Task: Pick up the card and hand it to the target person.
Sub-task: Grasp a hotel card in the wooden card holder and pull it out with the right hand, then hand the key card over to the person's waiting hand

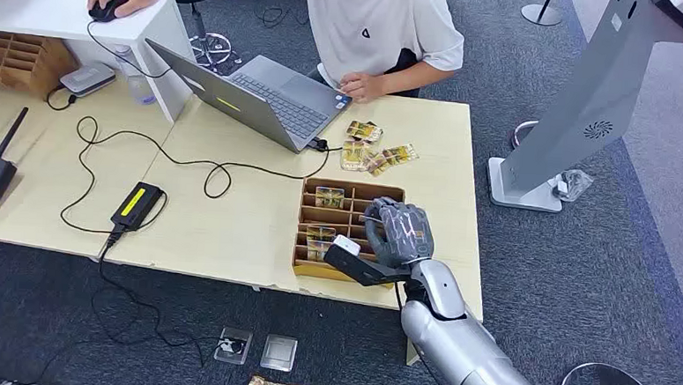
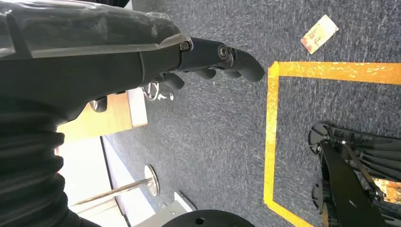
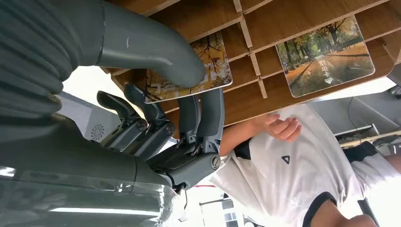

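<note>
Your right robot hand (image 3: pixel 189 118) pinches a thin, stiff, slick card (image 3: pixel 189 71) by its edge in the organizer (image 1: pixel 309 244); left robot hand (image 2: pixel 213 59) hangs curled, holding nothing.

A: What is the right hand (image 3: pixel 179 118) doing?
B: Its thick grey thumb lies over one card (image 3: pixel 189 71) resting in the wooden divider tray (image 3: pixel 255 94), with the dark fingers curled at the card's edge.
A: And nearby?
B: A second card (image 3: pixel 326 56) sits in another compartment. Beyond, a person in a white shirt (image 3: pixel 293 170) rests a hand (image 3: pixel 281 127) on the table.
</note>
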